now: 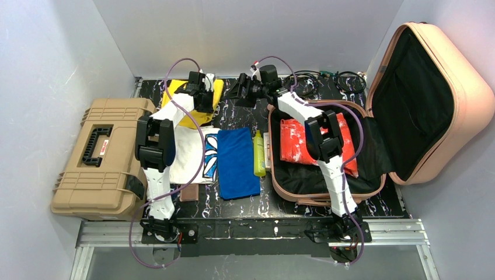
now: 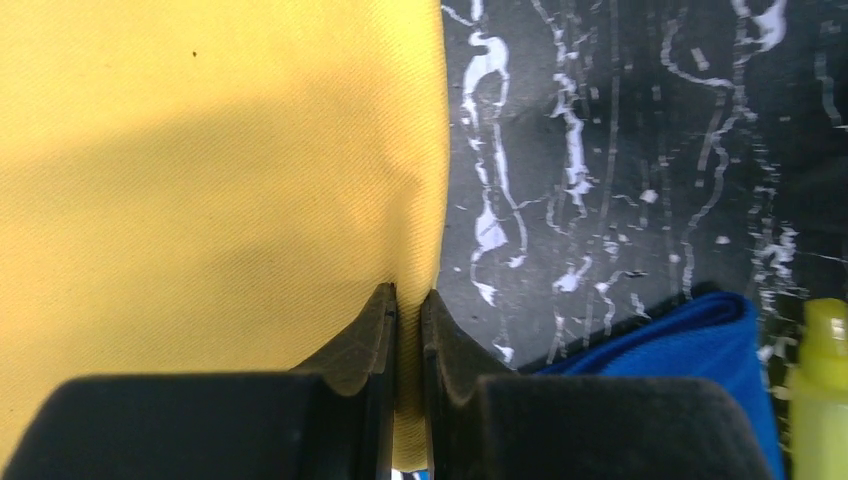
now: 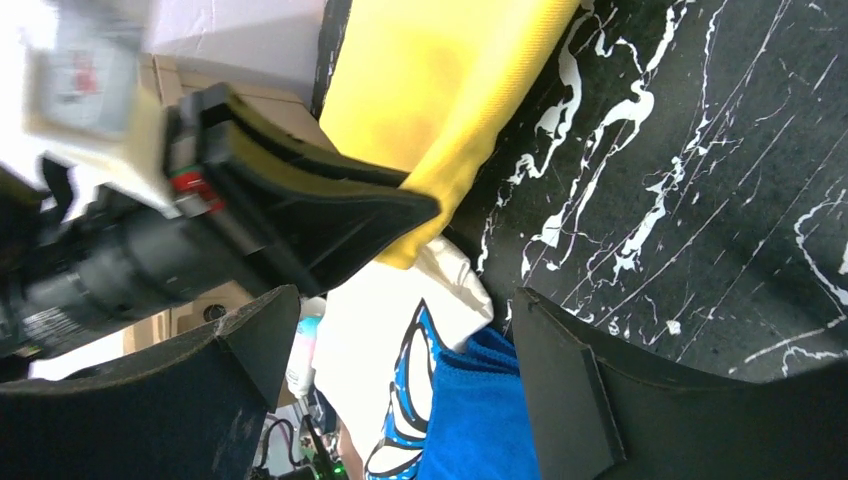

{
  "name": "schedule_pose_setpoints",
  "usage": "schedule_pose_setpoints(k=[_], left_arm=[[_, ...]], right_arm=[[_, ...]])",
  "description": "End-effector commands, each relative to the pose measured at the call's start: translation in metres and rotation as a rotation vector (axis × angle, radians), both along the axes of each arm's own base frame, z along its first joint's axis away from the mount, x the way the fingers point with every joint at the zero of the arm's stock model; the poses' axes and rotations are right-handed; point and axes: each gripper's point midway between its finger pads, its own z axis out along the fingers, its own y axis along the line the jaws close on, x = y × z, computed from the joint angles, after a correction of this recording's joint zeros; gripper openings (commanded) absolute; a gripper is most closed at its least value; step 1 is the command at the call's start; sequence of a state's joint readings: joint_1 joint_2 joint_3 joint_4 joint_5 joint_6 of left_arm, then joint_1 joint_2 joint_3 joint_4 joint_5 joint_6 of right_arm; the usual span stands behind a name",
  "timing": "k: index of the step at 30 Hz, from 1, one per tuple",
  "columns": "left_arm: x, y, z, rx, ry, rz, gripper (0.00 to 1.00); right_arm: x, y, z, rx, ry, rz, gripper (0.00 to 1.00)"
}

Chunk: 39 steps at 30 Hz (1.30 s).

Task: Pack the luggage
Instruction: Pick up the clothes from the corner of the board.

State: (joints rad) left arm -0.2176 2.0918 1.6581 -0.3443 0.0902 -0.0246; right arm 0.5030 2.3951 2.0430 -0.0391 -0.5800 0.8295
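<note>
Tan toolbox at table left edge; black cables coiled at back.

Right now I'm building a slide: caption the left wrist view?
The left hand pinches the yellow cloth at its edge, black marbled table alongside.

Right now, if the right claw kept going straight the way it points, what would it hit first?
Most likely the yellow cloth, at the edge the left claw pinches; the open right claw aims there. Depth is unclear, so the left claw itself could come first.
</note>
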Motion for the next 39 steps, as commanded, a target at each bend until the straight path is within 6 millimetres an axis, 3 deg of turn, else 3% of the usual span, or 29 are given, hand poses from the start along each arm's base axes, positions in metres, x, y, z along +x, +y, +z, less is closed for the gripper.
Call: schedule_pose_setpoints(k=[1, 8, 23, 31, 39], left_arm=[[-0.008, -0.032, 0.058, -0.178, -0.066, -0.016, 0.0], [-0.016, -0.048, 0.067, -0.231, -0.065, -0.029, 0.0], [-0.034, -0.069, 0.073, -0.299, -0.073, -0.04, 0.0], [-0.043, -0.078, 0.065, -0.297, -0.052, -0.051, 0.0], [-0.048, -0.083, 0.054, -0.287, -0.028, -0.035, 0.0]], right_arm=[[0.007, 0.014, -0.004, 0.037, -0.011, -0.014, 0.87], [-0.001, 0.029, -0.023, 0.048, 0.035, -0.009, 0.88], [0.002, 0.025, -0.075, -0.013, 0.122, -0.066, 0.89], [0.006, 0.033, -0.076, 0.036, 0.133, -0.06, 0.89], [0.009, 0.031, -0.093, 0.048, 0.181, -0.076, 0.88]])
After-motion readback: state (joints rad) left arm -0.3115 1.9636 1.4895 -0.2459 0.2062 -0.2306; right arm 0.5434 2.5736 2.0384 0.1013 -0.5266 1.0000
